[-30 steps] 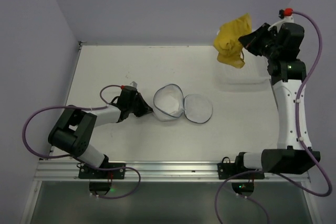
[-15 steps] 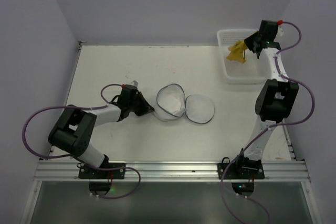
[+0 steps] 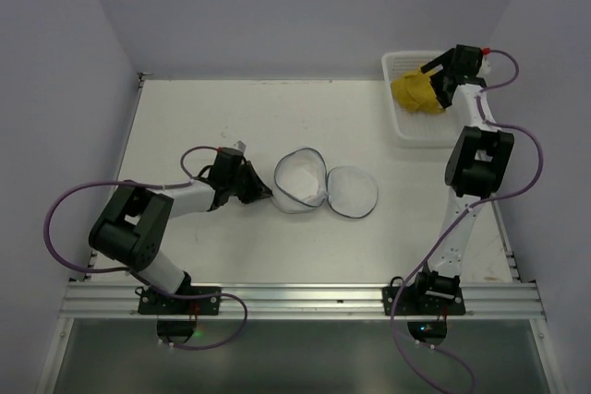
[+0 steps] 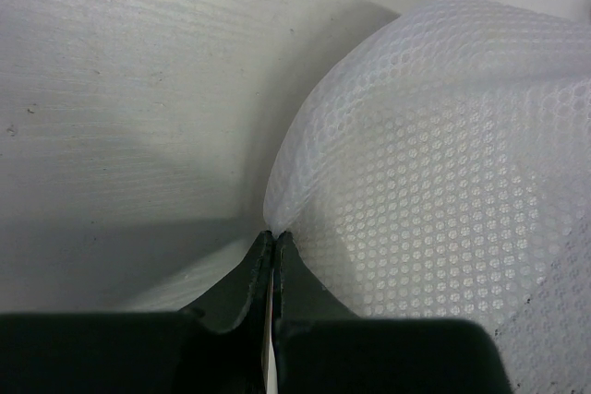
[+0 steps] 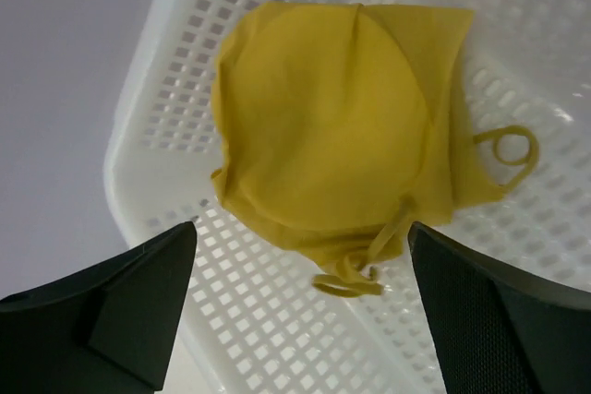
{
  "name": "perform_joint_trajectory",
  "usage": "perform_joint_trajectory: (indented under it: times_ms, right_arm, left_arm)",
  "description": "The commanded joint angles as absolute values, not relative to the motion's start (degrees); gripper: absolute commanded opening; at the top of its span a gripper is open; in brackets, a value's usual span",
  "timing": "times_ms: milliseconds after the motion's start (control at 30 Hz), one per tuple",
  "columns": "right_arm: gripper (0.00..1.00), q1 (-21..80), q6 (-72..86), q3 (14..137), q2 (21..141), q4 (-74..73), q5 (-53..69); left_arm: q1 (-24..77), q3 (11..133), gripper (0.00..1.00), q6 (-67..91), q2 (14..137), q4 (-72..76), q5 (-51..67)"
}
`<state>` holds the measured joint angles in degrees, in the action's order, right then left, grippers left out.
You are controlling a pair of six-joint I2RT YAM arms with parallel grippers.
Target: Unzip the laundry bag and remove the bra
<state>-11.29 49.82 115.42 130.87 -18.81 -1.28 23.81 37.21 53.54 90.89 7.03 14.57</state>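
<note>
The laundry bag (image 3: 323,185) lies unzipped mid-table, its two round white mesh halves with dark hoop rims spread side by side. My left gripper (image 3: 260,193) is shut on the mesh at the bag's left edge; in the left wrist view the laundry bag (image 4: 434,154) billows up from the pinched fingers (image 4: 249,288). The yellow bra (image 3: 415,91) lies in the white lattice basket (image 3: 403,126) at the back right. My right gripper (image 3: 438,83) hovers over it, open. In the right wrist view the bra (image 5: 332,126) rests loose between the spread fingers (image 5: 120,302).
The basket (image 5: 268,320) stands against the back right corner by the wall. Purple cables loop beside both arm bases at the near edge. Grey walls close in the table on three sides.
My right arm carried the bra down from above the table into the basket, then opened and let it go. The left gripper has stayed shut on the bag.
</note>
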Motion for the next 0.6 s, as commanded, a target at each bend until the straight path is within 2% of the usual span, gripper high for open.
perform_joint_trajectory:
  times_ms: [0,200,300,400,467,567]
  right_arm:
    - [0.99,-11.43,44.49,115.49,120.86,-24.85,-6.84]
    - [0.98,-8.53,34.73,106.37,104.70,-28.30,-1.42]
    - [0.93,-3.18,30.77,97.50,95.38,-27.52,5.96]
    - [0.82,9.35,29.01,85.04,87.64,-25.50,9.84]
    - [0.77,15.09,28.39,80.97,85.09,-24.09,11.42]
    - [0.76,24.24,29.61,75.86,83.41,-23.21,11.86]
  left_arm:
    - [24.08,39.02,0.00,51.33,91.32,6.86,15.82]
    - [24.08,38.23,0.00,50.19,90.27,6.15,15.21]
    - [24.08,37.45,0.00,49.48,89.30,6.15,14.94]
    - [24.08,36.57,0.00,49.04,88.51,6.33,14.59]
    - [24.08,36.39,0.00,48.61,88.42,6.42,14.59]
    - [24.08,35.77,0.00,48.34,88.24,6.59,14.50]
